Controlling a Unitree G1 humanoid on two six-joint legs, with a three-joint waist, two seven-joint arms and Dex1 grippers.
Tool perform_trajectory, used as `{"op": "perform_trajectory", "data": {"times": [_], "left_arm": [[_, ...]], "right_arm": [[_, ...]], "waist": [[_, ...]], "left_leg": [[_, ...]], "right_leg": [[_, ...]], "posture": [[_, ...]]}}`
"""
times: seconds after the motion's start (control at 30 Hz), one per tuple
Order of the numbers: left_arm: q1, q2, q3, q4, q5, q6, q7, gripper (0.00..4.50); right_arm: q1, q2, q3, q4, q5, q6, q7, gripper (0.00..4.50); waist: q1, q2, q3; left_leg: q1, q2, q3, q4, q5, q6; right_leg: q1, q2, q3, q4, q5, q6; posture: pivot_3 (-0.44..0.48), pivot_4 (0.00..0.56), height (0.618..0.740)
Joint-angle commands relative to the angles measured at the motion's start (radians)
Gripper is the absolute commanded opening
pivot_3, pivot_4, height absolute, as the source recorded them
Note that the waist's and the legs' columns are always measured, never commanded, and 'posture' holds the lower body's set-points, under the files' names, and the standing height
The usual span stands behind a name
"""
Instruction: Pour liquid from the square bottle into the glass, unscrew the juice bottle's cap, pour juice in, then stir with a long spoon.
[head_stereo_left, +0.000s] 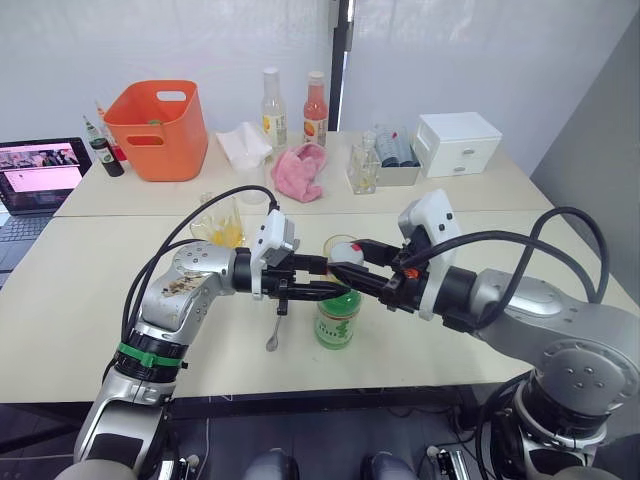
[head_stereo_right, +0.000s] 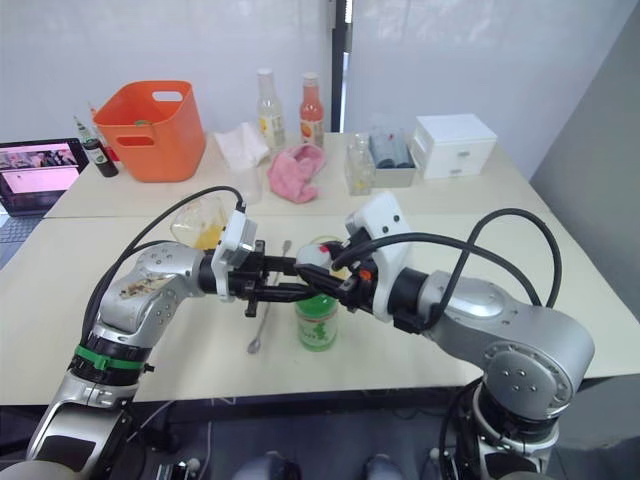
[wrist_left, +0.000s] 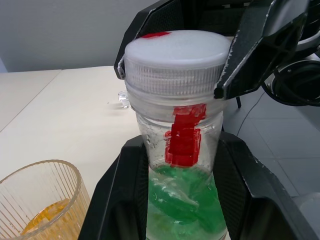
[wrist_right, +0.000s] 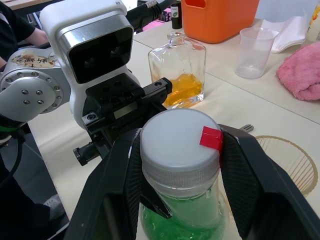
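Observation:
The juice bottle (head_stereo_left: 337, 320) stands on the table's front middle, holding green juice (wrist_left: 182, 200). My left gripper (head_stereo_left: 332, 288) is shut on its body just under the neck. My right gripper (wrist_right: 180, 150) is shut on the white cap (wrist_right: 177, 137) with the red mark, one finger on each side. Just behind the juice bottle stands the glass (wrist_right: 289, 152), ribbed, with a little orange liquid in it. The square bottle (wrist_right: 177, 75), partly filled with orange-yellow liquid, stands further back to the left. The long spoon (head_stereo_right: 263, 318) lies flat on the table under my left gripper.
At the back stand an orange basket (head_stereo_left: 155, 130), two tall slim bottles (head_stereo_left: 272, 105), a pink cloth (head_stereo_left: 300, 170), a small faceted bottle (head_stereo_left: 364, 170) and a white drawer box (head_stereo_left: 457, 143). A frosted cup (wrist_right: 254, 50) stands behind the square bottle. A laptop (head_stereo_left: 35, 180) sits far left.

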Motion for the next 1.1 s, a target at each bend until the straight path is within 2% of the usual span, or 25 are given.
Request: {"op": "perform_trajectory", "data": {"times": [0.03, 0.1, 0.23, 0.3, 0.5, 0.57, 0.73, 0.9, 1.0, 1.1], "left_arm": [[0.003, 0.01, -0.018, -0.016, 0.01, 0.0, -0.018, 1.42], [0.005, 0.016, -0.02, -0.019, 0.012, -0.001, -0.021, 1.42], [0.016, 0.03, -0.018, -0.037, 0.009, 0.001, -0.025, 1.42], [0.021, 0.037, -0.014, -0.05, 0.005, 0.007, -0.022, 1.42], [0.038, 0.055, -0.005, -0.084, -0.002, 0.02, -0.012, 1.42], [0.043, 0.057, -0.002, -0.091, -0.003, 0.024, -0.008, 1.42], [0.047, 0.057, -0.002, -0.093, -0.003, 0.022, 0.003, 1.42], [0.045, 0.052, -0.007, -0.087, -0.002, 0.017, 0.009, 1.42], [0.038, 0.045, -0.01, -0.072, 0.001, 0.008, 0.01, 1.42], [0.027, 0.038, -0.013, -0.054, 0.003, 0.0, 0.009, 1.42]], "right_arm": [[-0.004, -0.102, 0.039, 0.049, -0.006, -0.185, 0.235, 1.71], [0.0, -0.185, 0.103, 0.135, -0.053, -0.322, 0.452, 1.71], [-0.105, -0.242, 0.274, 0.437, -0.213, -0.591, 0.792, 1.71], [-0.18, -0.233, 0.348, 0.583, -0.27, -0.692, 0.951, 1.71], [-0.374, -0.151, 0.442, 0.934, -0.374, -0.845, 1.227, 1.71], [-0.398, -0.142, 0.446, 0.966, -0.387, -0.857, 1.273, 2.76], [-0.396, -0.151, 0.395, 0.912, -0.363, -0.825, 1.267, 4.47], [-0.345, -0.207, 0.283, 0.732, -0.279, -0.702, 1.144, 4.49], [-0.236, -0.265, 0.185, 0.477, -0.23, -0.57, 0.939, 4.49], [-0.145, -0.263, 0.105, 0.261, -0.15, -0.396, 0.686, 4.49]], "waist": [[0.0, 0.0, 0.0], [0.0, 0.0, 0.0], [-0.012, 0.0, 0.0], [-0.016, 0.0, 0.0], [-0.023, 0.0, 0.0], [-0.021, 0.0, 0.0], [-0.016, 0.0, 0.0], [-0.012, 0.0, 0.0], [-0.004, 0.0, 0.0], [-0.001, 0.0, 0.0]], "left_leg": [[0.0, 0.0, 0.0, 0.0, 0.0, 0.0], [0.0, 0.0, 0.0, 0.0, -0.001, 0.002], [0.0, -0.001, 0.001, 0.0, -0.002, 0.003], [0.0, -0.001, 0.0, 0.0, -0.002, 0.003], [0.0, 0.0, 0.0, 0.0, -0.001, 0.002], [0.0, 0.001, 0.0, 0.0, -0.001, 0.001], [-0.001, 0.001, 0.0, 0.0, -0.001, 0.001], [-0.001, 0.002, 0.0, 0.0, -0.001, 0.001], [-0.001, 0.002, 0.0, 0.0, 0.0, 0.0], [-0.001, 0.002, 0.0, 0.0, 0.0, 0.0]], "right_leg": [[0.0, 0.0, 0.0, 0.0, 0.0, 0.0], [0.0, 0.0, 0.0, -0.002, 0.0, 0.0], [0.0, 0.001, 0.001, -0.003, 0.0, 0.0], [0.0, 0.002, 0.001, -0.002, 0.0, 0.0], [0.0, 0.002, 0.001, -0.001, 0.0, 0.0], [0.0, 0.002, 0.001, -0.001, 0.0, 0.0], [0.0, 0.001, 0.0, -0.001, 0.0, 0.0], [0.0, 0.001, 0.0, -0.002, 0.0, 0.0], [0.0, 0.001, -0.001, -0.002, 0.0, 0.0], [-0.001, 0.0, 0.0, -0.001, 0.0, 0.0]], "posture": [[0.0, 0.15, 0.74], [0.0, 0.15, 0.74], [0.0, 0.15, 0.74], [0.0, 0.15, 0.74], [0.0, 0.15, 0.74], [0.0, 0.15, 0.74], [0.0, 0.15, 0.74], [0.0, 0.15, 0.74], [0.0, 0.15, 0.74], [0.0, 0.15, 0.74]]}}
